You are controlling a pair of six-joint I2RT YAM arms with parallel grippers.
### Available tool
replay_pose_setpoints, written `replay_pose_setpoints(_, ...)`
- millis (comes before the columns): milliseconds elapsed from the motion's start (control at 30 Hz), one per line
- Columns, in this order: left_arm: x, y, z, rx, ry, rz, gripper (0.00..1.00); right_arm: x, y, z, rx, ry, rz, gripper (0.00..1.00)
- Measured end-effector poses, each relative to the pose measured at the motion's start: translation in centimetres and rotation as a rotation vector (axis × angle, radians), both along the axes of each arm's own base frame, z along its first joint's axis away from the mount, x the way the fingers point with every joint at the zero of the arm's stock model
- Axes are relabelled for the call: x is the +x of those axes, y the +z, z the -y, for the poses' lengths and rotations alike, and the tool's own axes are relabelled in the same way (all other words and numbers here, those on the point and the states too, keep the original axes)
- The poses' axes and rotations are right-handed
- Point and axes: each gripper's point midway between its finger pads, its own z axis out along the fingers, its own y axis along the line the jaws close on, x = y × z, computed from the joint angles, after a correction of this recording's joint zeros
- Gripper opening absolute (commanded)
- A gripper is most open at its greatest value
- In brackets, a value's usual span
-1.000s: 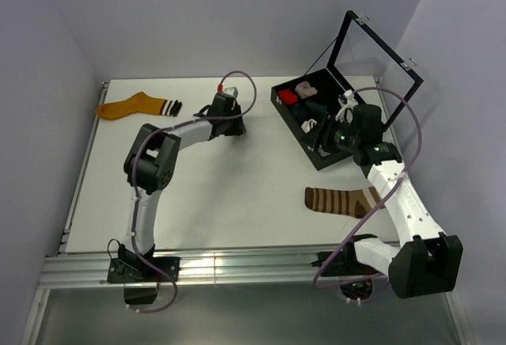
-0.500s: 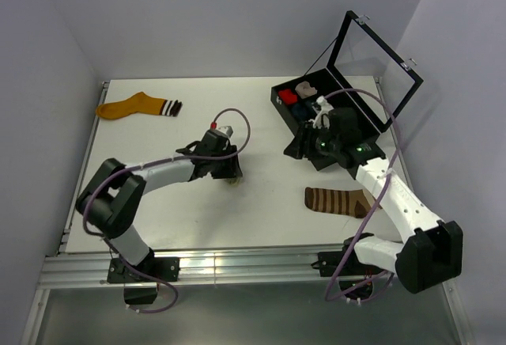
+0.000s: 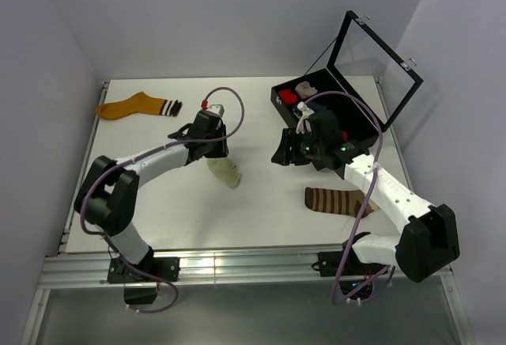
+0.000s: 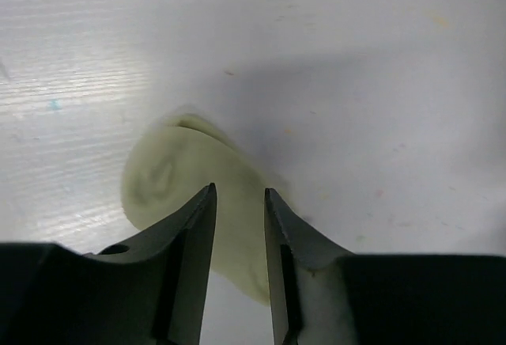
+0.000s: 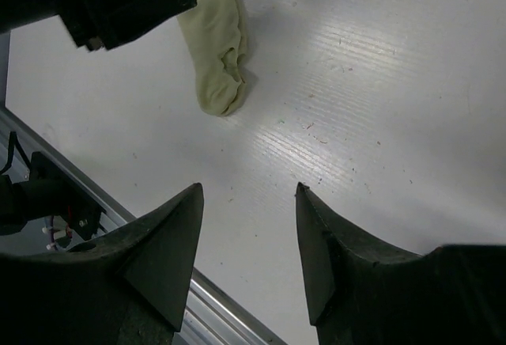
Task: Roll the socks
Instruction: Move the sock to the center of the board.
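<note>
Top external view: cream sock (image 3: 225,173) is laid mid-surface, slightly crumpled. L gripper (image 4: 239,189) is poised at its far end, jaws narrowly parted; whether it's pinched can't be told. R gripper (image 5: 248,188) is half open, empty, just right of it. Brown sock (image 3: 340,201) is seen nr right edge, orange sock (image 3: 130,108) at far-left corner.

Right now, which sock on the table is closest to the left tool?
The cream ankle sock, lying right by the left tool. The orange sock sits at the far left corner; the brown striped sock lies beside the right arm.
</note>
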Motion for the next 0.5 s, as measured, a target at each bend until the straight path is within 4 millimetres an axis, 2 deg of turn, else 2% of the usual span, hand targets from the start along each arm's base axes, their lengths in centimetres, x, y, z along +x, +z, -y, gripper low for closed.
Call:
replay_pose_setpoints(133, 1.4, -3.3, -1.9, 0.071, 0.041, -0.067, 0.34, 0.1, 0.0, -0.1, -0.002, -0.002, 0.002, 0.57)
replay_pose_setpoints(300, 1.6, -6.0, -2.3, 0.123, 0.050, -0.136, 0.32, 0.2, -0.1, 0.1, -0.011, -0.013, 0.007, 0.57)
replay_pose_setpoints(500, 1.5, -6.8, -3.4, 0.135, 0.149, -0.172, 0.29, 0.3, -0.6, 0.1, -0.022, -0.012, -0.001, 0.57)
